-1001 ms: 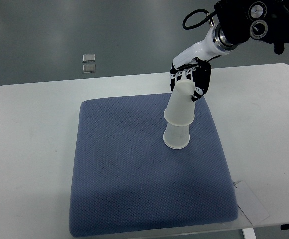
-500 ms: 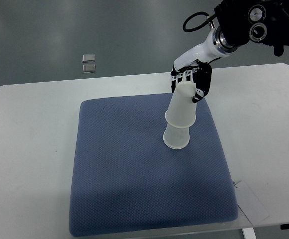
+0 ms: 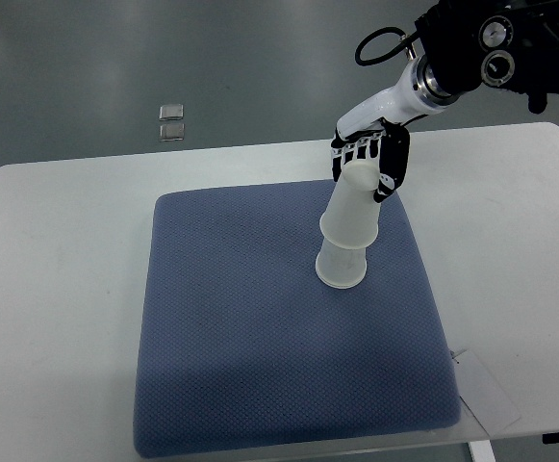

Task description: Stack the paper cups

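Right robot hand (image 3: 371, 166) up top, arm coming down from the upper right corner, black and white fingers (image 3: 387, 171) curled around the base end of the upper paper cup (image 3: 352, 204). Clamped on it, pretty clearly, with the cup's closed end poking out right at the fingers. Can't tell how tight though.

Upper paper cup upside down, tilted, top leaning up and to the right toward the robot hand, wide rim sitting down over the lower paper cup (image 3: 342, 264). Lower paper cup also upside down, rim flat on the blue mat (image 3: 260, 366), only its bottom half showing under the other one. So, partly nested, not lined up straight.

Both cups on the right half of the blue mat, nearer the far edge than the near one. Blue mat itself laid on the white surface (image 3: 58, 289), covering most of the middle and ending just short of the front edge.

Black coiled cable (image 3: 375, 43) looping off the arm near the wrist joint. Two small clear squares (image 3: 171, 122) on the grey floor beyond the surface, one just behind the other. White card or sheet (image 3: 486, 390) sticking out near the mat's front right corner.
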### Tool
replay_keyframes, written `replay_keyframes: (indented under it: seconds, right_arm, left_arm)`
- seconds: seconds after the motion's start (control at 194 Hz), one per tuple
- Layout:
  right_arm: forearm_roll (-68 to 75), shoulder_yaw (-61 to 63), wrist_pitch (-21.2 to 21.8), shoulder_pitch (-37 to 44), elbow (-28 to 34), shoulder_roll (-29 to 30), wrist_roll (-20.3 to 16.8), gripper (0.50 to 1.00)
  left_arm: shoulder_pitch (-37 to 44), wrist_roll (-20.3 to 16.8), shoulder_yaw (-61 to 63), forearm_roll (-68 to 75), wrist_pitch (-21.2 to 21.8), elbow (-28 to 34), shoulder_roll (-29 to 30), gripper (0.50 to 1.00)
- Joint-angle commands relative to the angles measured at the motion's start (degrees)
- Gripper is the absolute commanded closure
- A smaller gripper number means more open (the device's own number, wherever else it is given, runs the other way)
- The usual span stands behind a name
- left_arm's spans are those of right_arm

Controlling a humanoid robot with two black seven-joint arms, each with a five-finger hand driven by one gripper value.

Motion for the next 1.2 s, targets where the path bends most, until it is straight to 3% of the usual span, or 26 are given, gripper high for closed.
replay_keyframes:
  seconds: [0.0, 0.361, 0.573, 0.82, 1.068, 1.197]
  right_arm:
    - [0.09, 0.00, -0.08, 0.00, -0.07, 0.00, 0.04, 0.671]
    - [0.27, 0.27, -0.08, 0.09, -0.33, -0.27, 0.04, 0.650]
    - [1.58, 2.64, -2.81, -2.90, -4.90, -1.23, 0.30, 0.648]
    - [5.19, 17.76, -6.76, -17.49, -12.29, -3.96, 1.53, 0.648]
    - [21.44, 36.82, -12.39, -33.92, -17.91, -5.28, 3.64, 0.648]
    - [26.81, 46.58, -13.18, -40.87, -20.20, -4.40, 5.93, 0.648]
  left_arm:
    - [0.05, 0.04, 0.00, 0.00, 0.00, 0.00, 0.00, 0.500]
    - [-0.04, -0.05, 0.00, 0.00, 0.00, 0.00, 0.00, 0.500]
    - [0.05, -0.05, 0.00, 0.00, 0.00, 0.00, 0.00, 0.500]
    - [-0.04, -0.05, 0.00, 0.00, 0.00, 0.00, 0.00, 0.500]
    - [-0.04, -0.05, 0.00, 0.00, 0.00, 0.00, 0.00, 0.500]
    - [-0.04, 0.04, 0.00, 0.00, 0.00, 0.00, 0.00, 0.500]
